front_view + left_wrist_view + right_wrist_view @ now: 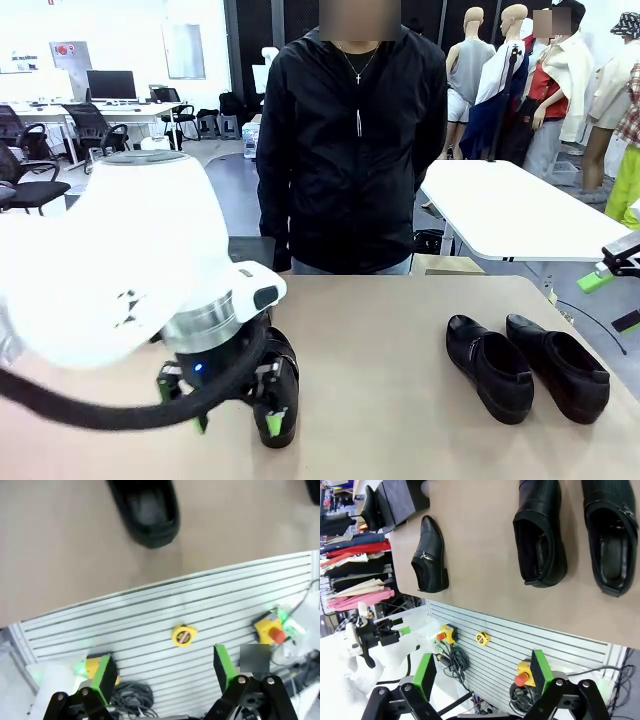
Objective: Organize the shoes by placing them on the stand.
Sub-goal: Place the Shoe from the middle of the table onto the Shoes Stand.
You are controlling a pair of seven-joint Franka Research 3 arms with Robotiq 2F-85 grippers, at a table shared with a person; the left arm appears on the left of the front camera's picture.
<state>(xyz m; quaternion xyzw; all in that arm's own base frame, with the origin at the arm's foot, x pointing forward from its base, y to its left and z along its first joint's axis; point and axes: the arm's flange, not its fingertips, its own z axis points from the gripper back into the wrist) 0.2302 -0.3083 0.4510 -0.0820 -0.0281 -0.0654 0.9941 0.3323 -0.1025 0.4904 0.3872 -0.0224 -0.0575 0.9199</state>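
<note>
- Nearest, the left gripper [162, 660] hangs wide open and empty, just beside a lone black shoe [150, 515]; that shoe lies outside the jaws, so closing now would probably catch nothing or knock it.
- Behind, a stand platform [402, 495] waits at the far edge, well apart.
- Rightward, a pair of shoes [488, 366] lies side by side; glossy leather may slip.
- Right gripper [481, 660]: open, empty.

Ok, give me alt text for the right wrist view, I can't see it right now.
Two black shoes lie side by side on the tan table, heels toward the camera, with a third shoe apart to their left and the black stand in the top left corner. The right hand is open and empty.
</note>
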